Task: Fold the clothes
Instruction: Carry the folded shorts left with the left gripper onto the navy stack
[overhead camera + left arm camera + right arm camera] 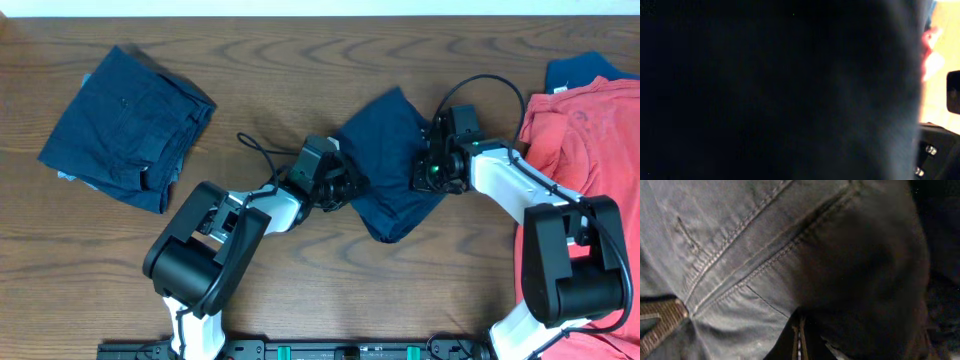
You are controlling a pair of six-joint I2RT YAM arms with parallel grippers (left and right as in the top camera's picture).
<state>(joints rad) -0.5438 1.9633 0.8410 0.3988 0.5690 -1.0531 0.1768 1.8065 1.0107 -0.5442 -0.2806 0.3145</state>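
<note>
Dark navy shorts [388, 150] lie bunched at the table's middle, between my two grippers. My left gripper [350, 188] is shut on their left edge. In the left wrist view dark cloth [765, 90] covers nearly everything, hiding the fingers. My right gripper [428, 172] is shut on the shorts' right edge. Its wrist view shows the stitched seams and a pocket of the shorts [765, 255] close up, with the right gripper [799, 340] pinched together in the fabric.
A folded pair of navy shorts [125, 130] lies at the back left of the wooden table [300, 70]. Coral-red shirts [580, 150] are heaped at the right edge, with a brighter blue garment [585, 68] behind them.
</note>
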